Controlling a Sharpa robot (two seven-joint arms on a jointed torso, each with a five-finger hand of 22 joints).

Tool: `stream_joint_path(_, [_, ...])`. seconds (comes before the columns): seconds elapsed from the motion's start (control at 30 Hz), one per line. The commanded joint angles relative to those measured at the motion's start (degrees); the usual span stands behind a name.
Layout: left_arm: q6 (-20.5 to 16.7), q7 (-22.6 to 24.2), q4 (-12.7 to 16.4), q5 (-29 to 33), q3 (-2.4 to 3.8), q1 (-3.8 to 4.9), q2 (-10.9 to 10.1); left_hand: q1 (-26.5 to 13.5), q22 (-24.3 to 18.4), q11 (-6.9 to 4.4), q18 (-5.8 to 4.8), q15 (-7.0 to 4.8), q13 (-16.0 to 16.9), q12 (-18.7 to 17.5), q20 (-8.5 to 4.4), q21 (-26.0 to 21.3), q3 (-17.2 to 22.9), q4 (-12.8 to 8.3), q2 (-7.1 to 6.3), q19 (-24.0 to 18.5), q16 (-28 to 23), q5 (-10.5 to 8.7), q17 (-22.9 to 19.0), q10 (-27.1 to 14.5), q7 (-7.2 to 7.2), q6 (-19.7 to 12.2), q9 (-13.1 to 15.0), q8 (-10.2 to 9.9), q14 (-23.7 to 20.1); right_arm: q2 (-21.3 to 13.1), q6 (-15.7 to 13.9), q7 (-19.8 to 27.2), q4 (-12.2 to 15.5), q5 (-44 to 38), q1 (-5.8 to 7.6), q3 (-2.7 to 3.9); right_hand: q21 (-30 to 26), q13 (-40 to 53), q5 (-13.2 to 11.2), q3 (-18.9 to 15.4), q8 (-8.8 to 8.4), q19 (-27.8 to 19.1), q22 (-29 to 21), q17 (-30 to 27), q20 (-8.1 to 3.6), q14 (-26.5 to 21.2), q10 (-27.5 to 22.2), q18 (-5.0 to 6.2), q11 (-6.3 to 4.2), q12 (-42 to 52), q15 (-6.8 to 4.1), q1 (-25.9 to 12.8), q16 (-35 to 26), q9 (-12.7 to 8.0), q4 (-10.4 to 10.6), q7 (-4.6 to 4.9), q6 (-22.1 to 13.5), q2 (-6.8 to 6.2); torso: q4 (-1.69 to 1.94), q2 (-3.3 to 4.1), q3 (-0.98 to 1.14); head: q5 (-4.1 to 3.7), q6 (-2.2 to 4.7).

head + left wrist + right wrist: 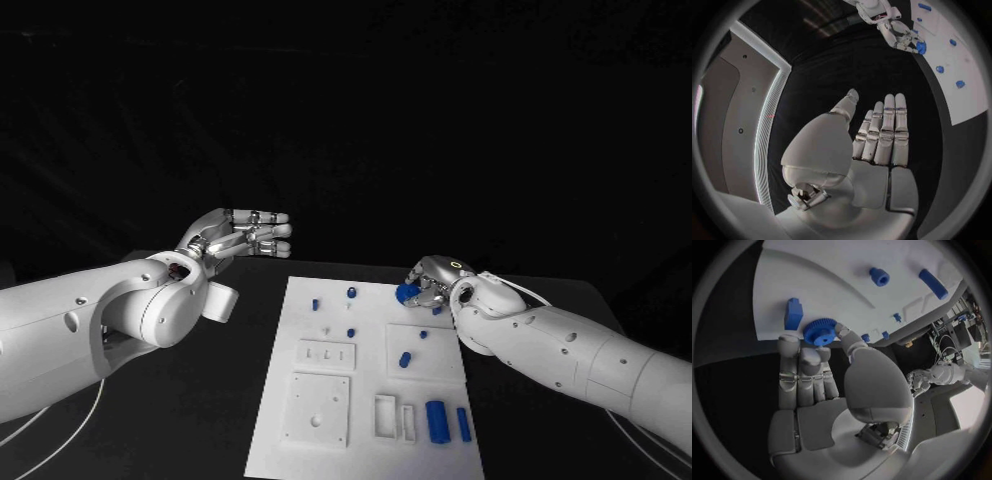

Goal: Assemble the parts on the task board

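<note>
Gear [820, 332]: your right hand [433, 283] pinches it at the board's [320, 375] far right edge, around 1 o'clock of the board's middle, with the nearest blue block [793, 313] just beside it. Your left hand [238, 236] hangs open, well off the board at 10 o'clock.

No text, label, brand, number or sign can be read anywhere in these views. The task board [325, 440] is seen as plain white, and no marking is made out on the blue parts.
</note>
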Motion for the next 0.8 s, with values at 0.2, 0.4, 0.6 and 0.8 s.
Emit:
stream_joint_path(0.2, [0.96, 0.15, 0.11, -0.36, 0.05, 0.05, -0.07, -0.03, -0.07, 0.07, -0.37, -0.06, 0.08, 0.24, -0.09, 0.37, 0.0, -0.25, -0.22, -0.3, -0.25, 0.29, -0.04, -0.34, 0.1, -0.25, -0.06, -0.06, -0.25, -0.05, 1.25, -0.02, -0.59, 0.76, -0.02, 0.46, 0.68, 0.3, 0.34, 1.22, -0.06, 1.99, 3.9, 0.49, 0.2, 0.5, 0.52, 0.54, -0.03, 0.26, -0.13, -1.0, 0.19, -0.08, -0.17, -0.01, 0.67, 0.34, -0.13, -0.03, 0.04, 0.06, -0.27])
stream_joint_path(0.4, [1.06, 0.06, 0.12, -0.37, 0.05, 0.05, -0.11, -0.03, -0.07, 0.07, -0.37, -0.06, 0.08, 0.24, -0.09, 0.37, 0.0, -0.25, -0.22, -0.3, -0.25, 0.29, -0.04, -0.34, 0.1, -0.25, -0.06, -0.06, -0.25, -0.16, 1.42, 0.35, -0.55, 2.74, -0.01, 0.64, 2.28, 0.95, 0.86, -0.26, -0.01, 2.15, 4.19, 1.43, 0.3, 0.63, 0.81, 0.74, 0.05, 0.97, -0.05, -2.61, 1.06, -0.1, 2.39, 0.04, 0.05, 0.63, -0.12, -0.03, 0.06, -0.12, -0.48])
stream_joint_path(0.6, [1.12, -0.07, 0.07, -0.47, 0.05, 0.06, -0.16, 0.06, -0.1, 0.09, -0.37, -0.04, 0.08, 0.23, -0.07, 0.39, 0.02, -0.09, -0.38, -0.34, -0.26, 0.31, -0.04, -0.37, 0.1, -0.29, -0.07, -0.07, -0.3, -0.26, 1.13, 0.88, -0.51, 4.18, -0.02, 0.73, 2.7, 1.09, 1.41, -2.49, -0.02, 1.93, 4.14, 1.64, 0.43, 0.68, 0.77, 0.92, 0.17, 0.93, 0.03, -2.23, 1.08, -0.11, 5.2, 0.11, -0.41, 0.56, -0.12, -0.06, 0.08, -0.29, -0.55])
stream_joint_path(0.8, [1.19, -0.09, -0.3, -0.74, 0.05, 0.04, -0.06, 0.12, -0.11, 0.09, -0.37, -0.04, 0.08, 0.23, -0.07, 0.38, 0.06, -0.06, -0.35, -0.36, -0.26, 0.3, -0.04, -0.4, 0.11, -0.35, -0.08, -0.08, -0.3, -0.32, -0.15, 1.68, -0.51, 5.14, -0.02, 0.83, 3.22, 1.19, 3.69, -5.68, -0.04, 1.94, 4.2, 1.85, 0.53, 0.69, 0.82, 1.12, 0.27, 1.02, 0.1, -1.86, 1.26, -0.14, 7.17, 0.2, -1.07, 0.53, -0.21, 0.03, 0.03, -0.65, -0.48])
